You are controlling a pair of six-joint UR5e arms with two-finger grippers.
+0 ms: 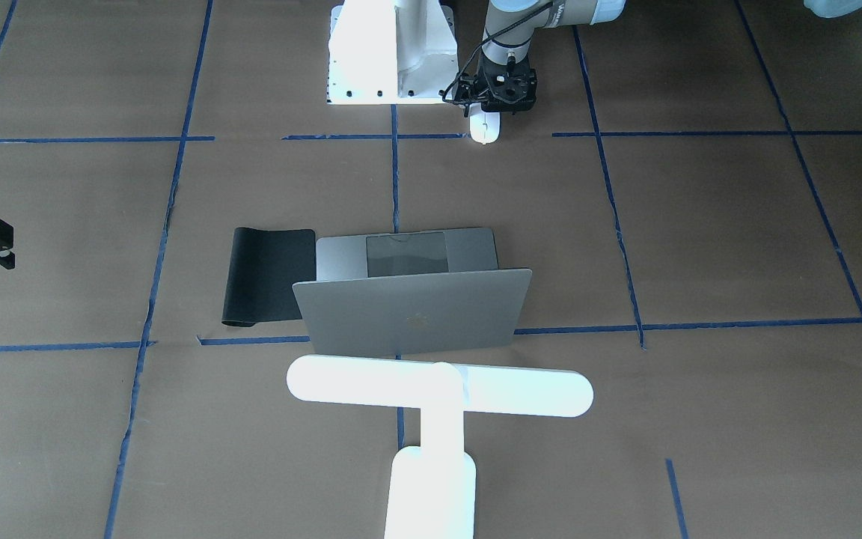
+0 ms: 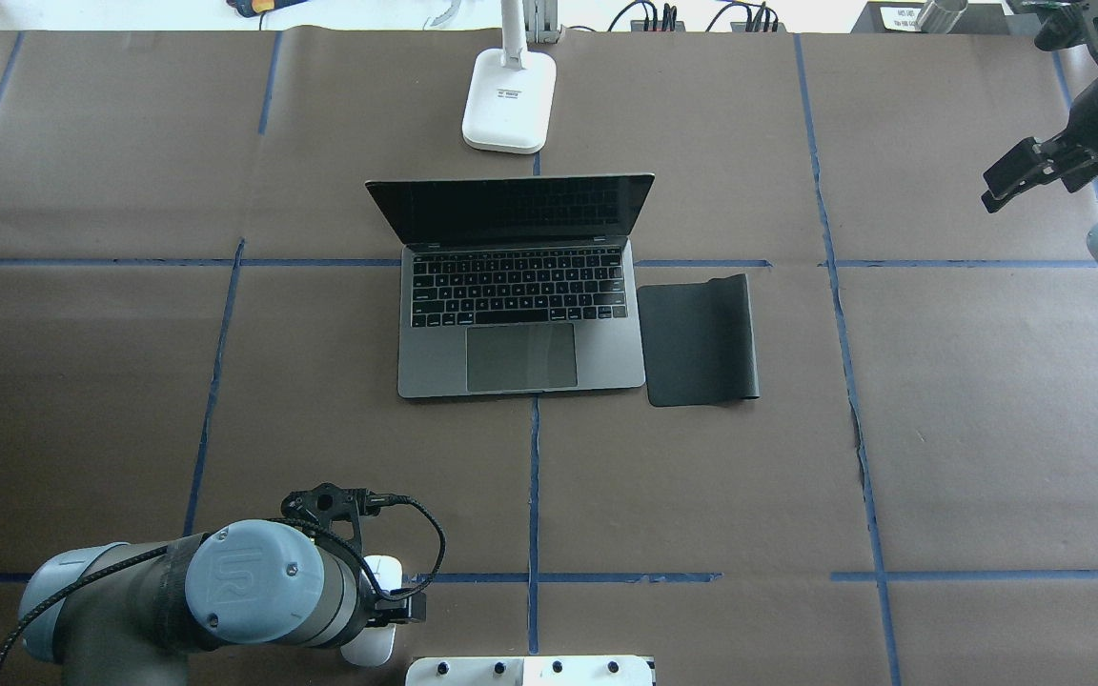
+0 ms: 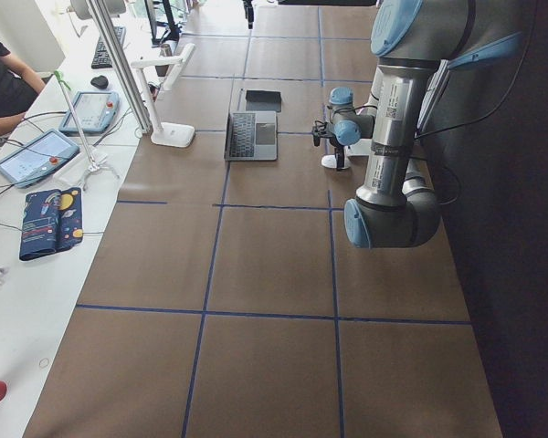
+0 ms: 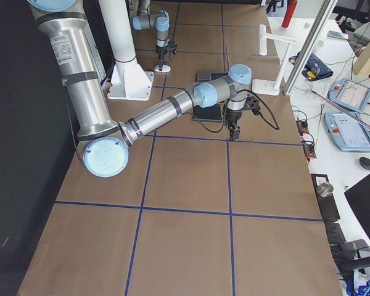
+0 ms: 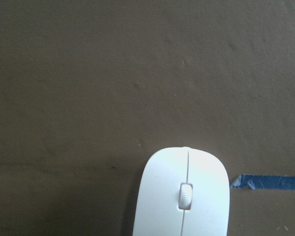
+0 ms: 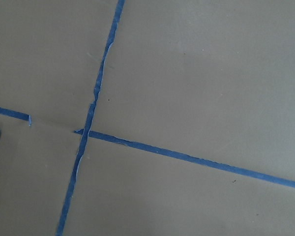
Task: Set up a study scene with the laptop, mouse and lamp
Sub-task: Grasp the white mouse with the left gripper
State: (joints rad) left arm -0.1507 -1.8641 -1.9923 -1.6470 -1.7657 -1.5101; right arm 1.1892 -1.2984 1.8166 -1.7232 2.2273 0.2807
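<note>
The white mouse (image 1: 483, 129) lies on the brown table close to the robot's base and fills the bottom of the left wrist view (image 5: 184, 196). My left gripper (image 1: 488, 103) is low over it, straddling it. Its fingers are mostly hidden, so I cannot tell whether they grip. The grey laptop (image 2: 520, 324) stands open at the table's middle, its lid (image 1: 416, 307) facing the far side. The white T-shaped lamp (image 1: 438, 385) stands just behind the laptop. My right gripper (image 2: 999, 189) hangs open and empty above the table, far out on the right.
A black mat (image 2: 699, 338) lies flat against the laptop's right side. The white bolted pedestal (image 1: 390, 52) stands next to the mouse. Blue tape lines (image 6: 88, 123) cross the brown paper. Tablets and operators' gear sit beyond the far edge.
</note>
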